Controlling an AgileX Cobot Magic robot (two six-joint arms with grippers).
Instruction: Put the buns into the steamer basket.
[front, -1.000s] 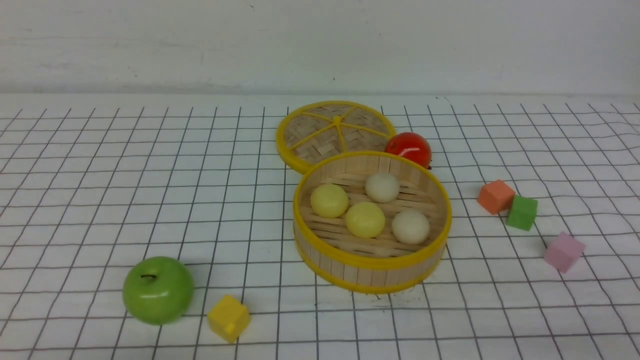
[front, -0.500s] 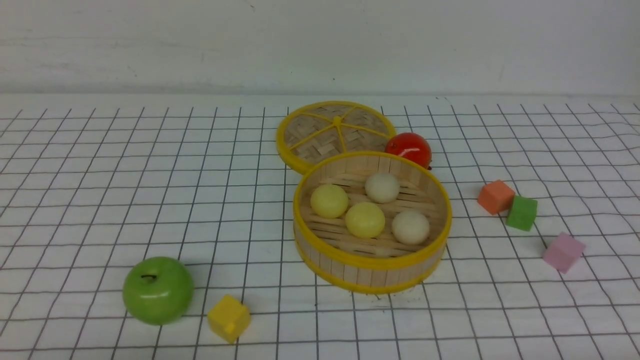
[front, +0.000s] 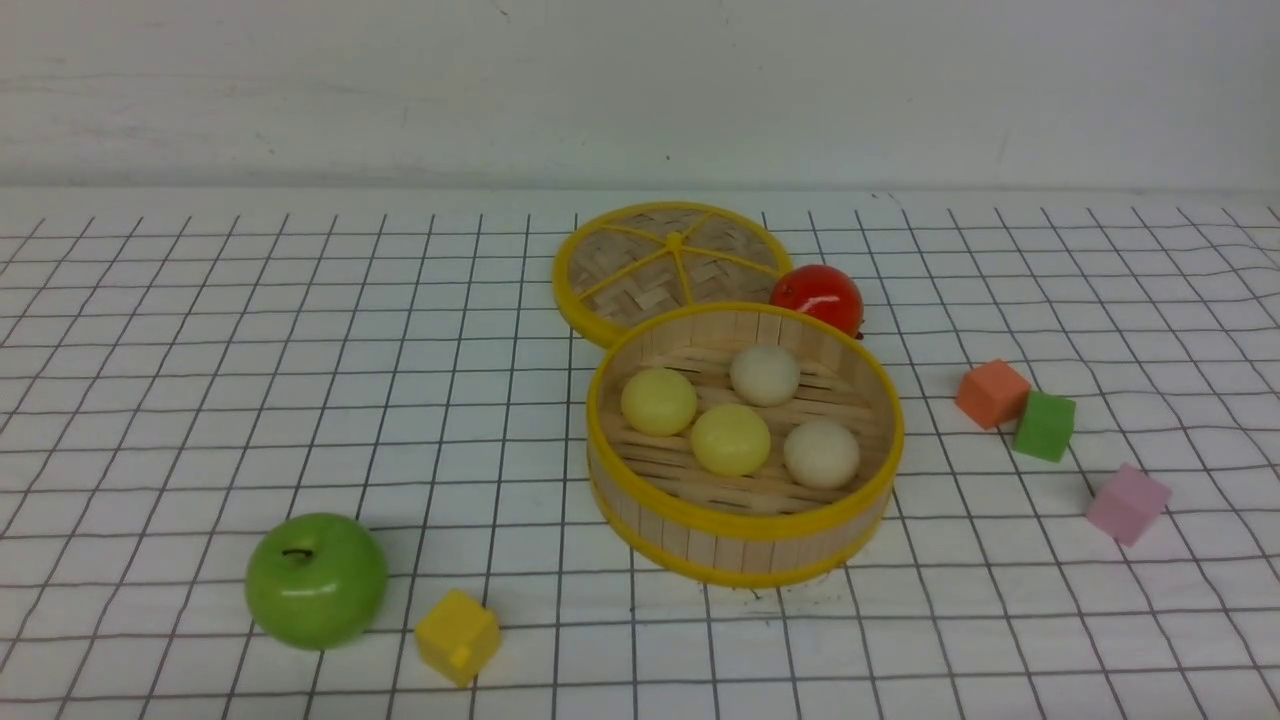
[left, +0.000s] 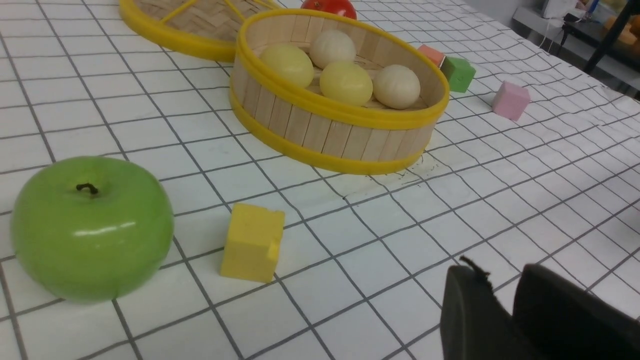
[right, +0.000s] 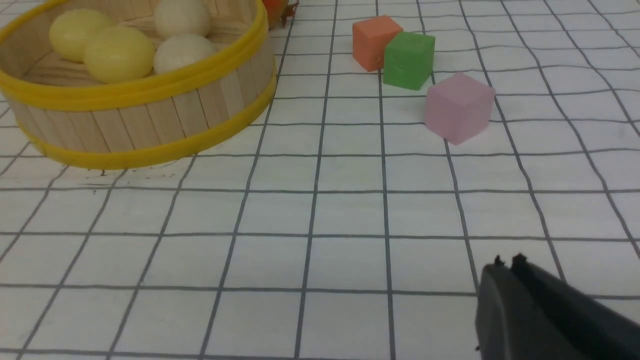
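Buns, four: two pale yellow (front: 659, 402) (front: 730, 440), two beige-white (front: 765, 375) (front: 821, 454); all resting on slatted floor inside steamer basket (front: 740, 553). Purpose, my reading: loaded for steaming, task looks complete.
Lid (front: 640, 265), woven, lying behind basket; presumably set aside for open access from above.
Tomato (front: 820, 298), green apple (front: 317, 580), coloured cubes (front: 457, 636) (front: 993, 393) (front: 1046, 426) (front: 1129, 504): outside basket on tabletop (front: 300, 420), likely since none belongs to my job.
My right tool (right: 510, 262): fingertips together, nothing gripped. My left tool (left: 495, 272): nothing seen held; slight gap between tips.
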